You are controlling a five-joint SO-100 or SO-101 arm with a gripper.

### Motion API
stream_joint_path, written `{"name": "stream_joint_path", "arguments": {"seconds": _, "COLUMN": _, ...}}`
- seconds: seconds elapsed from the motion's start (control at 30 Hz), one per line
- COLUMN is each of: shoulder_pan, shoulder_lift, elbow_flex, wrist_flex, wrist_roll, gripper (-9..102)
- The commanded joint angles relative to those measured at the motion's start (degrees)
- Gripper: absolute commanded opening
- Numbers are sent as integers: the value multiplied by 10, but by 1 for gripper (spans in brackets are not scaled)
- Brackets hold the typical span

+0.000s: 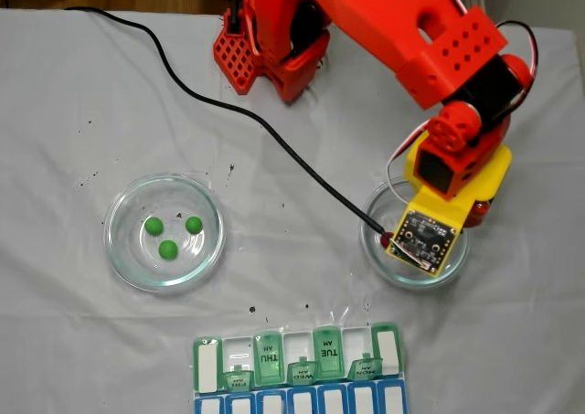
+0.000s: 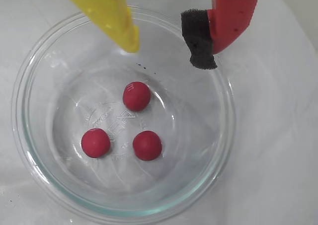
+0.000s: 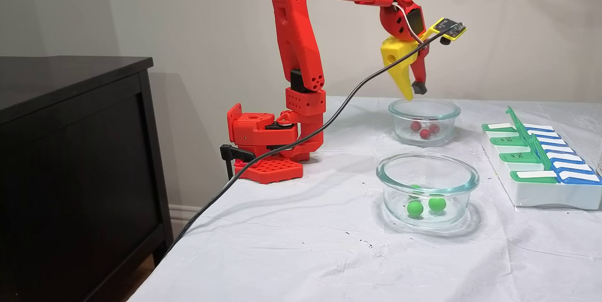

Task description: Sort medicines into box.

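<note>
Gripper (image 3: 410,91) of ours hangs just above the far glass dish (image 3: 424,109), its yellow and red fingers parted and holding nothing. Below it in the wrist view we see three red balls (image 2: 136,96) resting on the dish floor. Three green balls (image 1: 167,249) lie in the other dish (image 1: 123,259). We see the pill organizer (image 1: 298,364) nearby, several green lids raised.
</note>
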Motion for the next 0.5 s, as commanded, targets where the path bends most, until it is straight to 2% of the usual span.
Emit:
{"name": "stream_joint_path", "arguments": {"seconds": 0.0, "shoulder_pan": 22, "shoulder_lift": -7, "elbow_flex": -33, "wrist_flex": -10, "wrist_roll": 6, "gripper": 19}}
{"name": "stream_joint_path", "arguments": {"seconds": 0.47, "shoulder_pan": 33, "shoulder_lift": -39, "elbow_flex": -40, "wrist_flex": 0, "wrist_roll": 18, "gripper": 18}}
